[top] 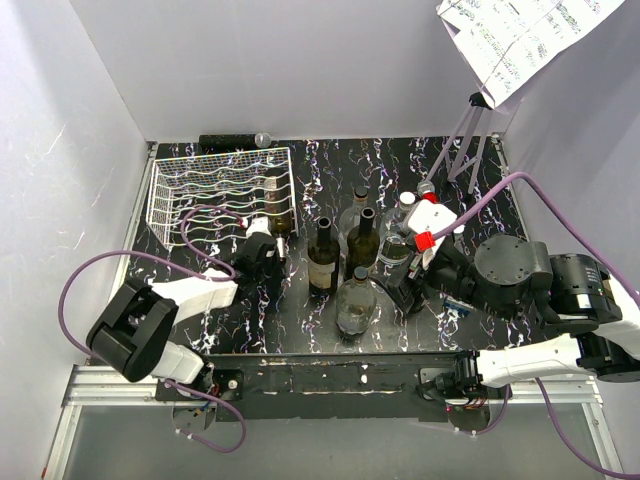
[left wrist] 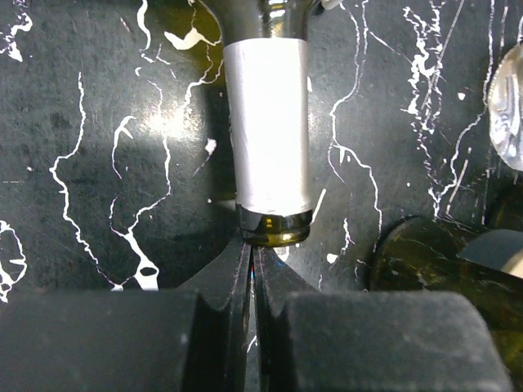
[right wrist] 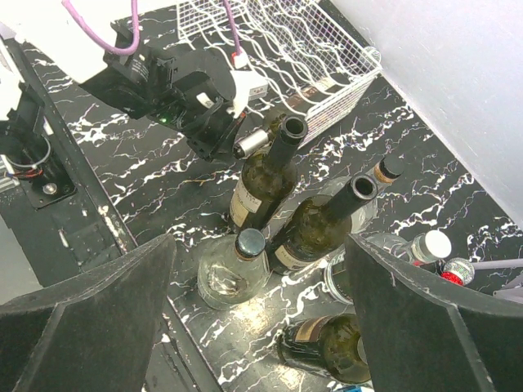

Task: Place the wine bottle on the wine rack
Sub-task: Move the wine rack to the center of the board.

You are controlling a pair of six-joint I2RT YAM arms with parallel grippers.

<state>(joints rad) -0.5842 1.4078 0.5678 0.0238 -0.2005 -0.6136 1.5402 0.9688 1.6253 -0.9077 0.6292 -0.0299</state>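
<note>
Left gripper (left wrist: 252, 247) has its 2 fingers pressed together, tips at the mouth of the wine bottle (left wrist: 268, 122) — lying in the wine rack, silver neck near, body far. Right gripper (right wrist: 260, 245) gapes wide over standing bottles (right wrist: 261, 184) — labels unreadable.

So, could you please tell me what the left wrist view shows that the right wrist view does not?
Only the left wrist view shows the left gripper shut, with nothing between its jaws, its tips at the mouth of the silver-foiled bottle neck. Only the right wrist view shows the wine rack, the standing bottles in full and the right gripper wide open. Both show that foiled neck, the left gripper and the black marbled table.
</note>
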